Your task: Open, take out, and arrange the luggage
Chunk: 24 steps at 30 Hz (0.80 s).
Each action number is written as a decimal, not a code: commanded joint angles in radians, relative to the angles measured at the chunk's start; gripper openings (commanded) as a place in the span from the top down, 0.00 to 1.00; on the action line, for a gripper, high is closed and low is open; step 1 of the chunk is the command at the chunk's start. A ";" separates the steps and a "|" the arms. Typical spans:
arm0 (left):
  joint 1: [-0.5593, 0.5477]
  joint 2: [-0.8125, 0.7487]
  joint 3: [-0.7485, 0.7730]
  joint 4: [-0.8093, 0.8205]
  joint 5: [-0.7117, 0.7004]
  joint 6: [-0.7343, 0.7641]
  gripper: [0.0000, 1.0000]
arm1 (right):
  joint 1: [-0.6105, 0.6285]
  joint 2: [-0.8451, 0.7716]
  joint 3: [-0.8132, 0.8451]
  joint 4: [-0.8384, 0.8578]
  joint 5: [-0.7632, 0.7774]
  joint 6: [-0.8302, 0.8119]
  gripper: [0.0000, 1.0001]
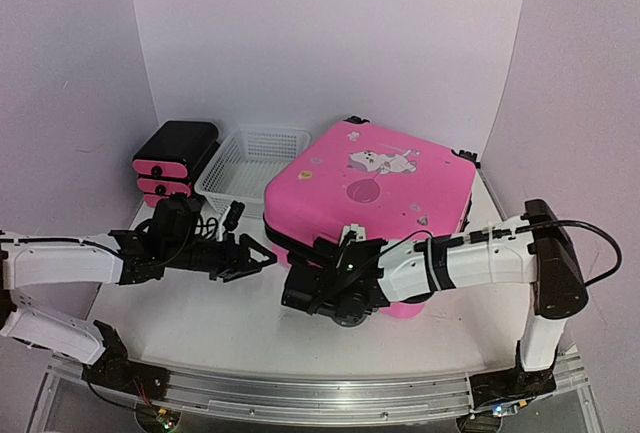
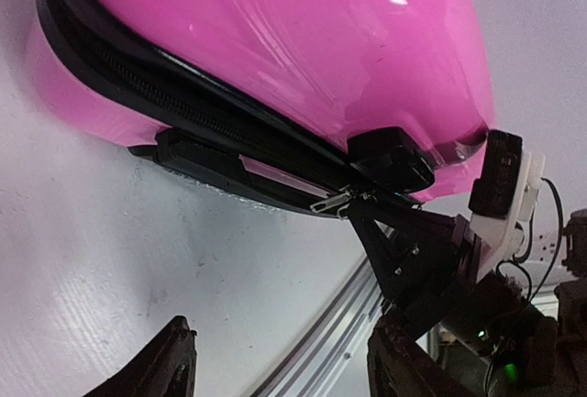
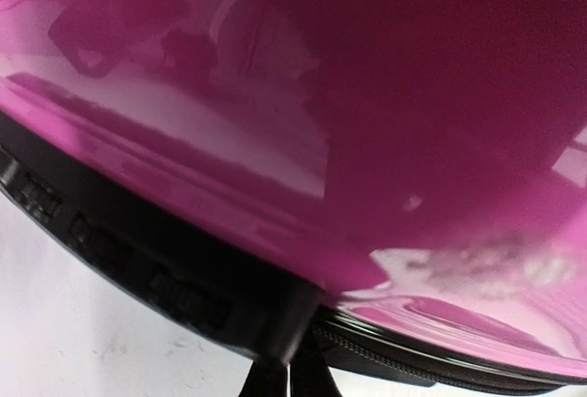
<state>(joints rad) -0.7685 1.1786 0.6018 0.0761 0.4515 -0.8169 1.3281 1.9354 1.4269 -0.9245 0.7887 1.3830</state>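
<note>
Seen from above: a white table with pale walls behind. At the far left, a small black drawer unit with three pink fronts. Just right of it, a white mesh basket, its right end just beside the far-left corner of the suitcase. Nearer than both, the left gripper, reaching rightward toward the suitcase's near-left corner, fingers spread apart with nothing between them, not touching the shell. Filling the middle and right of the table, the suitcase: large, glossy pink, hard-shelled, lying flat and closed, stickered face up, a white cartoon sticker on the lid, a black wheel at the far edge. At the suitcase's near edge, the right gripper, reaching in from the right, fingers pressed fully together at the black zipper band. From the left wrist camera: pink shell above, the zipper band running along its lower edge, a silver zipper pull right at the tips of the closed right gripper. Unclear whether pinched or merely touched. From the right wrist camera: glossy pink shell very close, the black band beneath it, the closed fingertips meeting just under that band.
</note>
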 commanded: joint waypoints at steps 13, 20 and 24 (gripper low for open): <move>-0.206 0.376 -0.050 0.652 -0.232 -0.396 0.42 | -0.026 -0.111 -0.042 -0.235 -0.168 -0.109 1.00; -0.247 0.519 0.006 0.752 -0.300 -0.444 0.39 | -0.014 -0.107 -0.026 -0.195 -0.167 -0.178 1.00; -0.253 0.573 0.042 0.754 -0.343 -0.448 0.40 | -0.011 -0.114 -0.037 -0.191 -0.173 -0.204 1.00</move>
<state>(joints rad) -1.0168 1.7176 0.5808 0.7345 0.1749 -1.2392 1.3209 1.8603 1.4006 -1.0897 0.6704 1.2293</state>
